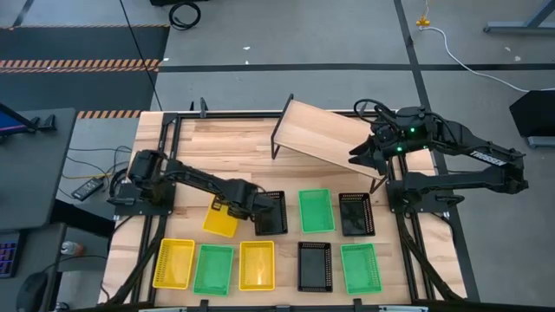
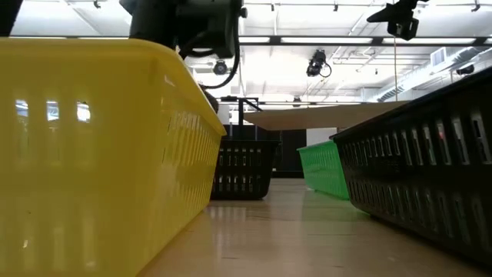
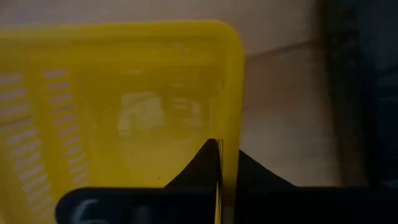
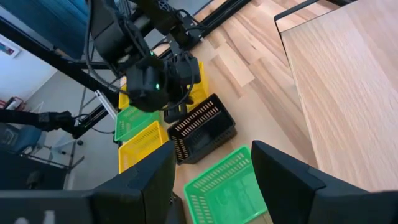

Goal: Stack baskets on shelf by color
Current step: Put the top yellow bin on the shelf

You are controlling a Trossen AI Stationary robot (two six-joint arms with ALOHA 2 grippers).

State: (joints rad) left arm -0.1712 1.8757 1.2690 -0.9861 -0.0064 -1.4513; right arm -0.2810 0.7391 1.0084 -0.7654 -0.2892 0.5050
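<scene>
The left gripper (image 1: 232,208) is pinched onto the side wall of a yellow basket (image 1: 220,219), one finger (image 3: 199,165) inside the rim and one outside — it seems clamped tight, though its wrist view is blurred. That basket lies left of the table's centre, with a black basket (image 1: 271,213) just at its three o'clock. The right gripper (image 1: 364,154) hovers over the shelf (image 1: 325,134) at the table's twelve o'clock edge, fingers (image 4: 283,174) spread wide and empty.

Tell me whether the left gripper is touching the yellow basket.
Touching. The left wrist view shows the left gripper with jaws closed on the yellow basket wall.
</scene>
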